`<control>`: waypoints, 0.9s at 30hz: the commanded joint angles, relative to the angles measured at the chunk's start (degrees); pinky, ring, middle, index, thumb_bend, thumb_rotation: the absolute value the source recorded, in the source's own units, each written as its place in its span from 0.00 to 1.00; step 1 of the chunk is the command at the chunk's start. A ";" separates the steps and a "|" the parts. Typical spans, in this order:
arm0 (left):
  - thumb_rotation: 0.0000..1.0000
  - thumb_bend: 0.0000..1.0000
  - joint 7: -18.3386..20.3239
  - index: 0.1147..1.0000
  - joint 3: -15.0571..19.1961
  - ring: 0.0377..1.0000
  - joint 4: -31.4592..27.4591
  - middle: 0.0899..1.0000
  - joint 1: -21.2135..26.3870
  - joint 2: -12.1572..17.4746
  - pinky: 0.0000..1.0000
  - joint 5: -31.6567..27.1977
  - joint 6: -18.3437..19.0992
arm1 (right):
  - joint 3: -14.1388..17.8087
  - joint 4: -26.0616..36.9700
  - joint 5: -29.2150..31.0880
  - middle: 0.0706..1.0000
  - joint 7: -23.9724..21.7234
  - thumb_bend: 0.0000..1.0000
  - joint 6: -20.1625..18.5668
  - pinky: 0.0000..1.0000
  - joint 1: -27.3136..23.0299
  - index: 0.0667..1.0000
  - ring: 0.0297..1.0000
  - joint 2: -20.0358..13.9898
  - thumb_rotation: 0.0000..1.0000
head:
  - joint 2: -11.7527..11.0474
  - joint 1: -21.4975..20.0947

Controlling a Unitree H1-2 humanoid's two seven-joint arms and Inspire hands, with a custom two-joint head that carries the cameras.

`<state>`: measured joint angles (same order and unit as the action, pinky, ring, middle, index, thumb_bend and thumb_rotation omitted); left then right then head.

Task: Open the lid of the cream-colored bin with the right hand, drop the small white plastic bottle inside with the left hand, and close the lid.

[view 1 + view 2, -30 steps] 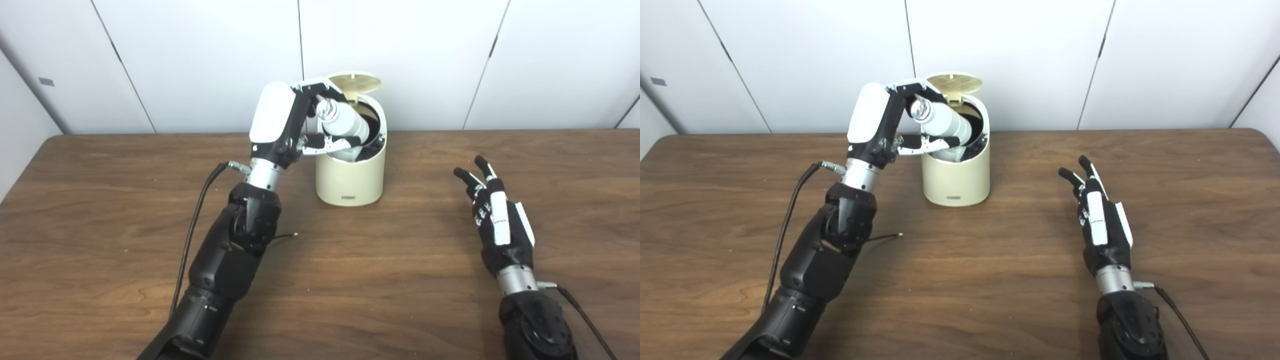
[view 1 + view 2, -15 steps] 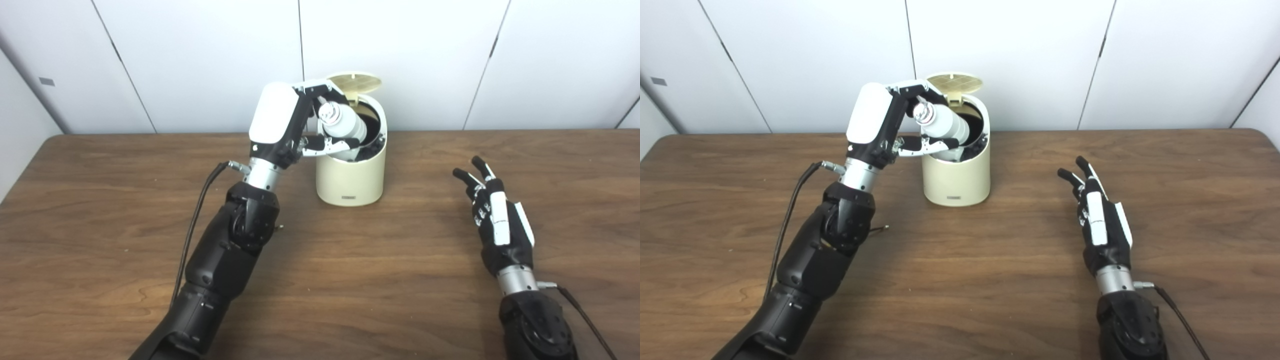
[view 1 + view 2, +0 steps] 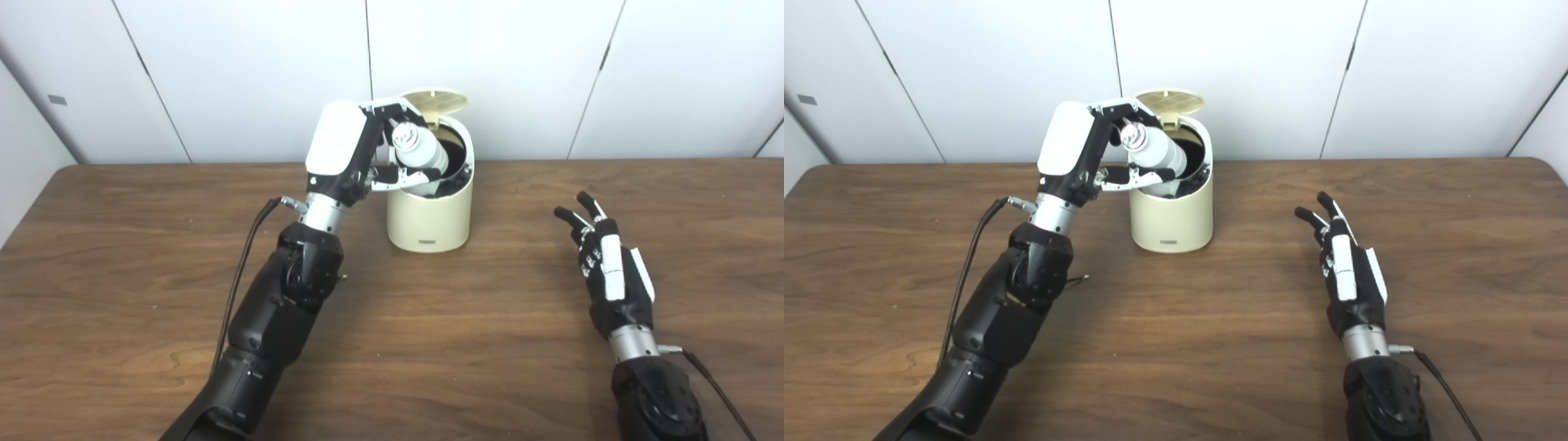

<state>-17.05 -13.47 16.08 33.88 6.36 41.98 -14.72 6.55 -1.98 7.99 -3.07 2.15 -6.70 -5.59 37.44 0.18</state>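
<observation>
The cream-colored bin [image 3: 430,214] stands at the back middle of the table with its round lid [image 3: 433,101] tipped up behind the opening. My left hand [image 3: 349,150] is raised at the bin's left rim, shut on the small white plastic bottle [image 3: 419,153]. The bottle is tilted, its silver cap toward the hand and its lower end inside the dark opening. My right hand [image 3: 606,263] is held open above the table well to the right of the bin, fingers spread and pointing away.
The wooden table [image 3: 429,343] runs to a white panelled wall [image 3: 245,73] just behind the bin. A black cable [image 3: 242,269] hangs from my left wrist along the forearm. Another cable [image 3: 716,386] trails from the right wrist.
My left hand has tipped the bottle more upright and lowered it deeper into the bin's opening. The left elbow has shifted slightly. The right hand has stayed where it was.
</observation>
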 commanded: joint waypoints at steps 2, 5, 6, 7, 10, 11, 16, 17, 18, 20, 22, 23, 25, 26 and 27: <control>0.09 0.90 0.95 0.45 -0.20 0.31 -1.76 0.44 3.32 0.61 0.26 -0.50 -0.21 | 0.07 0.90 0.08 0.81 -0.01 0.65 0.25 1.00 0.39 0.90 0.94 -0.19 0.96 | 0.14 0.01; 0.11 0.99 2.01 0.46 -0.33 0.30 -1.83 0.43 3.36 0.93 0.25 -0.67 0.01 | 0.11 0.49 0.69 0.81 -0.54 0.63 0.69 1.00 0.26 0.89 0.94 -0.29 0.95 | -0.19 -0.12; 0.11 1.00 2.35 0.46 -0.34 0.29 -1.83 0.43 3.38 1.04 0.25 -0.81 -0.01 | 0.10 0.41 0.69 0.81 -0.57 0.63 0.81 1.00 0.24 0.89 0.94 -0.31 0.95 | -0.13 -0.06; 0.13 1.00 2.55 0.46 -0.34 0.29 -1.83 0.43 3.39 1.10 0.24 -0.91 -0.03 | 0.09 0.37 0.68 0.81 -0.57 0.63 0.86 1.00 0.23 0.88 0.94 -0.30 0.95 | -0.13 -0.06; 0.14 1.00 2.67 0.47 -0.26 0.28 -1.61 0.44 3.51 1.25 0.23 -1.02 -0.34 | -0.08 1.36 0.35 0.81 -0.32 0.64 0.00 1.00 0.37 0.87 0.93 -0.24 0.96 | -0.21 -0.23; 0.14 1.00 2.74 0.47 -0.19 0.28 -1.57 0.44 3.51 1.25 0.23 -1.20 -0.51 | -0.11 1.51 0.24 0.81 -0.27 0.64 -0.13 1.00 0.40 0.87 0.94 -0.25 0.96 | -0.21 -0.23; 0.15 1.00 2.52 0.47 -0.08 0.26 -1.71 0.46 3.35 1.08 0.21 -1.56 -0.93 | 0.00 1.71 0.47 0.79 -0.26 0.64 -0.37 1.00 0.34 0.83 0.92 -0.15 0.97 | -0.23 -0.18; 0.15 1.00 2.43 0.47 -0.11 0.26 -1.71 0.47 3.33 1.08 0.21 -1.52 -0.99 | -0.02 1.91 0.39 0.79 -0.20 0.64 -0.57 1.00 0.38 0.83 0.92 -0.14 0.98 | -0.21 -0.15; 0.15 1.00 2.46 0.47 -0.16 0.25 -1.82 0.47 3.30 1.08 0.21 -1.36 -0.78 | -0.03 2.07 0.30 0.79 -0.14 0.64 -0.77 1.00 0.43 0.83 0.92 -0.15 0.98 | -0.14 -0.07; 0.15 1.00 2.59 0.47 -0.26 0.26 -2.01 0.46 3.26 1.09 0.21 -1.07 -0.41 | -0.06 2.10 -0.07 0.79 -0.06 0.64 -0.93 1.00 0.48 0.83 0.92 -0.28 0.99 | -0.14 -0.15; 0.14 1.00 2.66 0.47 -0.26 0.28 -2.12 0.45 3.26 1.04 0.23 -1.05 -0.24 | -0.01 2.03 0.00 0.79 -0.18 0.65 -1.05 1.00 0.47 0.83 0.93 -0.36 0.99 | -0.06 -0.06; 0.13 1.00 2.60 0.47 -0.25 0.29 -2.16 0.45 3.24 1.02 0.25 -1.08 -0.29 | 0.02 1.97 0.10 0.79 -0.23 0.64 -1.03 1.00 0.45 0.83 0.93 -0.35 0.99 | -0.11 0.06; 0.13 1.00 2.48 0.47 -0.22 0.30 -2.11 0.45 3.23 0.99 0.25 -1.09 -0.34 | 0.01 1.87 -0.04 0.79 -0.22 0.64 -0.96 1.00 0.43 0.83 0.93 -0.40 1.00 | -0.10 -0.07; 0.14 1.00 2.34 0.47 -0.23 0.31 -2.07 0.45 3.24 0.99 0.26 -0.94 -0.31 | -0.03 1.87 -0.10 0.79 -0.23 0.64 -1.00 1.00 0.44 0.83 0.93 -0.43 1.00 | -0.12 -0.06; 0.14 1.00 2.33 0.47 -0.25 0.30 -2.16 0.46 3.23 0.97 0.25 -0.70 -0.04 | -0.04 1.82 -0.01 0.79 -0.33 0.64 -1.00 1.00 0.43 0.83 0.93 -0.46 1.00 | -0.15 0.08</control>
<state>-13.45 -13.95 16.03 34.29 7.34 41.02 -14.48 6.51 -0.99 7.88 -3.08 0.19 -6.03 -5.59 37.27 0.17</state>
